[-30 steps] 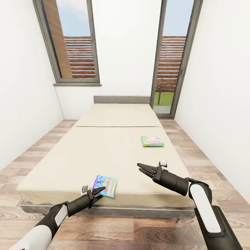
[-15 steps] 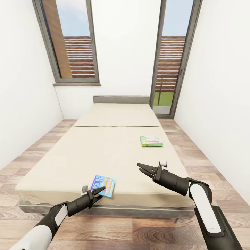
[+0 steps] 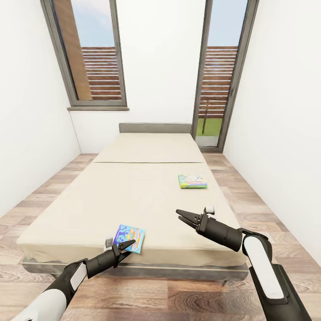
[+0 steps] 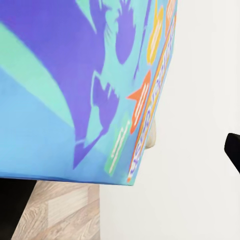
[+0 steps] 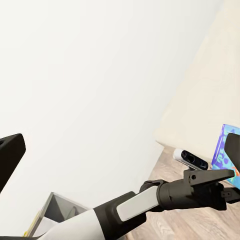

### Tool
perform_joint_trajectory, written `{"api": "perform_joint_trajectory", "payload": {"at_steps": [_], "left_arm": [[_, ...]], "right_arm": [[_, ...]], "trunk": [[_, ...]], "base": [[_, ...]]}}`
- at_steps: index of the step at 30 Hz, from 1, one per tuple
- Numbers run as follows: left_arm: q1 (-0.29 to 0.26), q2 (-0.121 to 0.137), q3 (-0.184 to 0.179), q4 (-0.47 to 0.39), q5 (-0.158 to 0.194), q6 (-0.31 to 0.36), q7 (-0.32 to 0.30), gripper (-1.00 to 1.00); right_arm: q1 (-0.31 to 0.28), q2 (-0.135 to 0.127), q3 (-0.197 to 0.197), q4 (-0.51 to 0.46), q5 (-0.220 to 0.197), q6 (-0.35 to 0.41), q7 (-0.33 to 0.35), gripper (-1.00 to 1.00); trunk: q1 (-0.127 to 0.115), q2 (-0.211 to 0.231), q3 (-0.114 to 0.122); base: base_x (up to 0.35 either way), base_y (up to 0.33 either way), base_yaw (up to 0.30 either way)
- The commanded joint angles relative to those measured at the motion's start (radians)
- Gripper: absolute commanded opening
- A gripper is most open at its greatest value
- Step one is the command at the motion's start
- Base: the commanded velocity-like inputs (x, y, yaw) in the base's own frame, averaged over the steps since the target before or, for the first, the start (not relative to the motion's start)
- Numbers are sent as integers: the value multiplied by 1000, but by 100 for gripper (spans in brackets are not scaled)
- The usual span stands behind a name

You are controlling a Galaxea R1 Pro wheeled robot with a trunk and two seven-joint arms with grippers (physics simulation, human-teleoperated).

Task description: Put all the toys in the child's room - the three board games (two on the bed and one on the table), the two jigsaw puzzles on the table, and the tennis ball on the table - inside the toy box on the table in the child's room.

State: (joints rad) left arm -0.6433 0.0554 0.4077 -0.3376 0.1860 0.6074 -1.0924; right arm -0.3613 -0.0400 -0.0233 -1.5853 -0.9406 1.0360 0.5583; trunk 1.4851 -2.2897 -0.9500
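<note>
Now your left gripper [image 3: 126,246] hangs at seven o'clock, jaws parted, tips just over the blue board game [image 3: 129,237] lying at the foot edge of the bed [image 3: 147,187]. At four o'clock lies the green and white board game [image 3: 192,181], while your right gripper [image 3: 183,216] hovers at four o'clock, jaws apart and empty.

The left claw [image 5: 227,182] reaches toward the blue board game [image 5: 223,150] at the bed [image 5: 205,100] edge.
</note>
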Motion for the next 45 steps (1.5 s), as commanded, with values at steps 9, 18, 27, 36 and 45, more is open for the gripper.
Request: {"api": "perform_joint_trajectory", "payload": {"at_steps": [9,18,27,36,45], "left_arm": [[-1,0,6,0,7,-3,0,100],[-1,0,6,0,7,-3,0,100],[-1,0,6,0,8,-3,0,-100],[-1,0,6,0,8,-3,0,-100],[-1,0,6,0,9,-3,0,-100]], "right_arm": [[-1,0,-1,0,6,4,8,100],[0,0,-1,0,6,4,7,100],[-1,0,-1,0,6,4,7,100],[-1,0,-1,0,6,4,7,100],[-1,0,-1,0,6,4,7,100]], "trunk": [[0,0,-1],[0,0,-1],[0,0,-1],[0,0,-1],[0,0,-1]], "base": [[0,-1,0],[0,0,0],[0,0,0],[0,0,0],[0,0,0]]}}
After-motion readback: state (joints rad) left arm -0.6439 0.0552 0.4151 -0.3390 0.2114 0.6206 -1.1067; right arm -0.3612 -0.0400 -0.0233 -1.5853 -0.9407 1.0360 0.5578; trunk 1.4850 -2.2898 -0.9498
